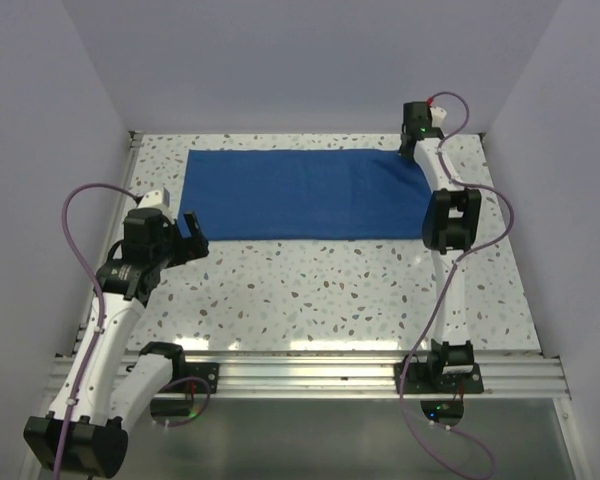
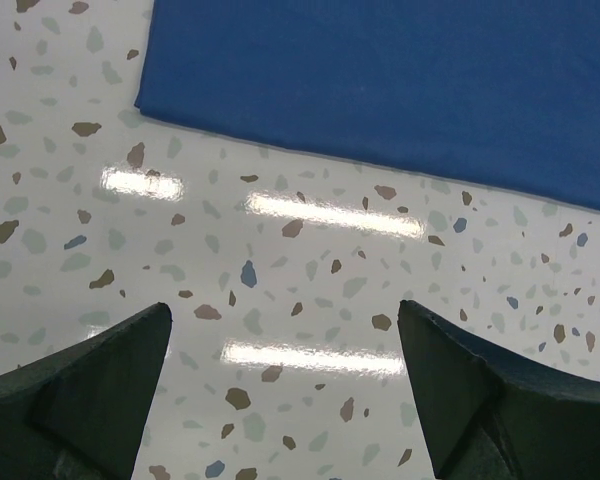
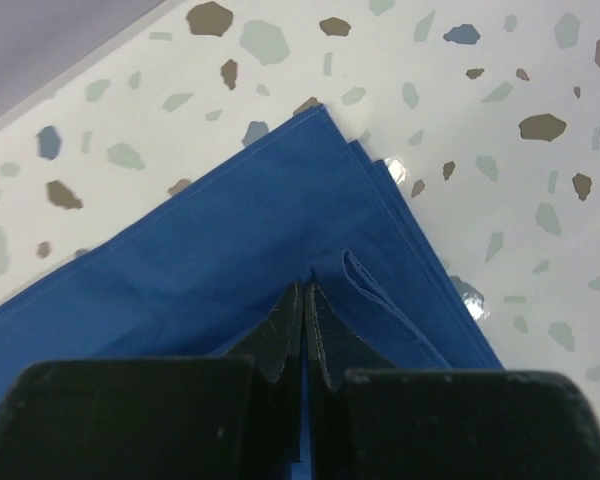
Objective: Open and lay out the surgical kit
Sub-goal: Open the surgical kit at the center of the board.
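R gripper (image 3: 306, 292) clenched at wrap (image 1: 300, 195) corner; may've missed the layer, so lift slips. L gripper (image 2: 282, 308) released beside wrap.

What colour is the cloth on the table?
The cloth is plain royal blue; clearest in the top external view.

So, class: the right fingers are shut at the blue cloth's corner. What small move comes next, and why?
Probably lift that corner and peel it back: the fingers of the right gripper seem pinched on a layer of the blue cloth, folded flat; the left gripper hovers open, off it.
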{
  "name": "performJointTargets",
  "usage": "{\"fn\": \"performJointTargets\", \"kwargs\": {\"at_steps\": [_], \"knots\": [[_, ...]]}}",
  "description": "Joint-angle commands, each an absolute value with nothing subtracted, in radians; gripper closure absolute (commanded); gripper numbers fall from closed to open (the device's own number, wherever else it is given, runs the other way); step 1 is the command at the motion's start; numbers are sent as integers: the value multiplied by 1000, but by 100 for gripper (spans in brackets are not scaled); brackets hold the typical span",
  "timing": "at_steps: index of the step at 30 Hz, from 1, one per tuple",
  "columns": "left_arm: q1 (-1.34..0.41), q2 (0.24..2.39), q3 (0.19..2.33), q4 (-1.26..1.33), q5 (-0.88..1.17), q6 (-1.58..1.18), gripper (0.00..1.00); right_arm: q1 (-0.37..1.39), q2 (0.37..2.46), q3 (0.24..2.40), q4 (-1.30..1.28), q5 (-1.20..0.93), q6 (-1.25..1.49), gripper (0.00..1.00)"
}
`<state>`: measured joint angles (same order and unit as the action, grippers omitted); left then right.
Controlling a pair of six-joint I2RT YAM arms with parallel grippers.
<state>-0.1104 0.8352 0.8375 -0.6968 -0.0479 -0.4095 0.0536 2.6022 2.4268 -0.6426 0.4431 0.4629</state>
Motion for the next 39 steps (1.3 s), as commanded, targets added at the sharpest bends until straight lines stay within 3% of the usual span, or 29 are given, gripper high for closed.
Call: {"fn": "performJointTargets", "kwargs": {"at_steps": [1,11,17,21,25,31,34,39], "knots": [[-115,801,839,-669,-78,-431,0,80,2424,2385,-673,356,541,100],[-115,759,836,-667,-87,-436,0,170,2214,2165,-643,316,600,100],[-115,745,831,-658,-87,-436,0,218,2021,1902,-604,285,653,100],[-115,788,844,-669,-116,-448,0,282,1855,1601,-615,207,716,100],[-115,891,859,-644,-166,-498,0,345,1505,1263,-646,120,768,100],[-115,1012,903,-585,-202,-558,0,348,1013,922,-1024,64,850,100],[-115,1037,925,-558,-233,-584,0,347,798,882,-1248,69,911,100],[-117,1049,963,-549,-288,-655,0,348,719,1013,-1560,271,933,100]]}}
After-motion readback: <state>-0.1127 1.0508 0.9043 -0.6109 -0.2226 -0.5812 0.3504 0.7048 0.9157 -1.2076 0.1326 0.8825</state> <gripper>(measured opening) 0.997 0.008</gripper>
